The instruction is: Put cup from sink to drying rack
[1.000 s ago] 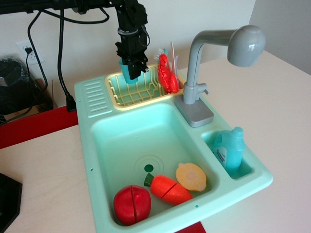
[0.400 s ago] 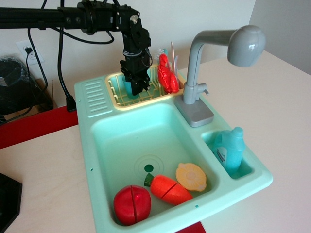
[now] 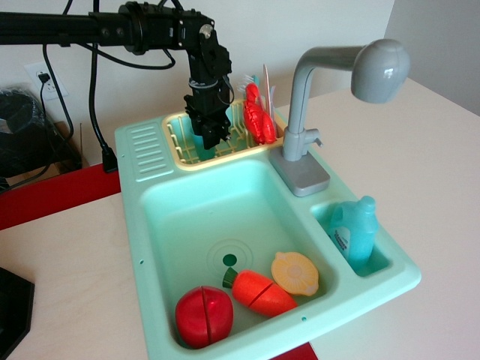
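Observation:
The teal-blue cup (image 3: 198, 141) stands low inside the pale-yellow drying rack (image 3: 177, 144) at the back of the mint-green sink (image 3: 154, 225). My black gripper (image 3: 210, 138) reaches straight down into the rack and is opening around the cup. Its fingers hide most of the cup, and only a teal sliver shows at their left side. I cannot tell whether the cup's base touches the rack floor.
A red toy lobster (image 3: 259, 118) and thin utensils stand in the rack's right end, close to the gripper. The grey faucet (image 3: 301, 112) rises to the right. The basin holds a red fruit (image 3: 204, 315), a carrot (image 3: 259, 292) and a lemon half (image 3: 295, 272). A light-blue soap bottle (image 3: 352, 229) sits in a side pocket.
My gripper has come down with the cup from above the rack's back rim into the rack. Over the last half second it barely moved.

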Controlling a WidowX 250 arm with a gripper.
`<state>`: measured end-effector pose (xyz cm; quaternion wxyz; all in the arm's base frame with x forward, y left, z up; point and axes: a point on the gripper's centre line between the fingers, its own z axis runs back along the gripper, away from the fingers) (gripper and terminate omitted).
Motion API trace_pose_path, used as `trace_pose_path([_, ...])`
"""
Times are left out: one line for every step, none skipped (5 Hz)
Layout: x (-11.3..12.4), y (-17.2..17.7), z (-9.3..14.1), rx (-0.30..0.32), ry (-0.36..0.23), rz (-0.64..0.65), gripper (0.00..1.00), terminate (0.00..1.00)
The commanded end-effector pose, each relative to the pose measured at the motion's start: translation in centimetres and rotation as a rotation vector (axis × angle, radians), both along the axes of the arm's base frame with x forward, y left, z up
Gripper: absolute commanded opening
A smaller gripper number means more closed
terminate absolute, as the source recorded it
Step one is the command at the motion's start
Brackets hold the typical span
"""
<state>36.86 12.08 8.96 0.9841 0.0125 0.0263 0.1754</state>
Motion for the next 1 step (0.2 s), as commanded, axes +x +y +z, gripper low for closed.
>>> trace_pose_path([1.25,-0.29,6.82,0.037,-0.142,-0.007,1.0,1.0])
